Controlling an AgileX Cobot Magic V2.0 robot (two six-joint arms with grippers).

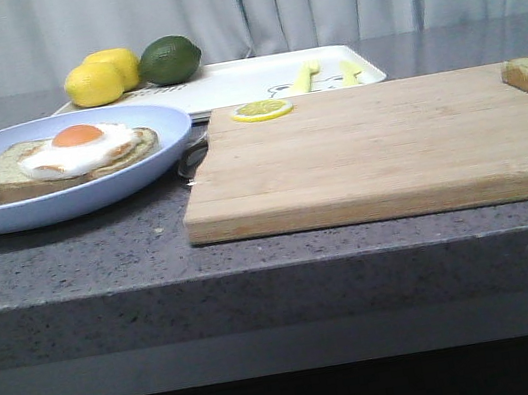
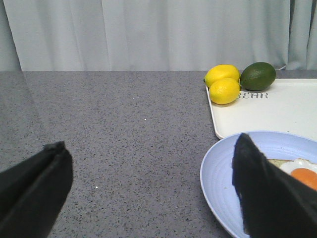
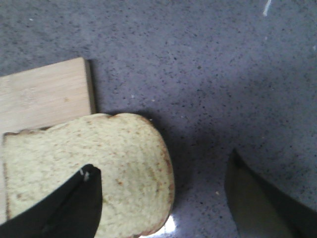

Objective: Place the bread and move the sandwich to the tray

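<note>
Presently, right claw [image 3: 163, 198]: hovering with fingers spread wide, gripping nothing, one finger [image 3: 74, 206] showing over the bread [image 3: 94, 168] and the other over bare grey surface [image 3: 208, 64].

Bread: lying flat, partly on the far-right corner of the cutting board [image 1: 377, 148] and overhanging its edge onto the surface.

Left claw [image 2: 148, 193]: hanging open and empty, one finger over the rim of the pale-blue plate [image 2: 218, 183], the other well apart over the surface.

Sandwich [image 1: 65, 160]: sitting on the plate, just left of the cutting board, as one toast slice with a patty and a fried egg on top.

Tray [image 1: 244, 79]: lying behind the cutting board, carrying two lemons [image 1: 104, 77] and an avocado [image 1: 170, 59] at its left end.

Lemon slice [image 1: 262, 110]: resting on the cutting board's far edge, towards its left end.
</note>
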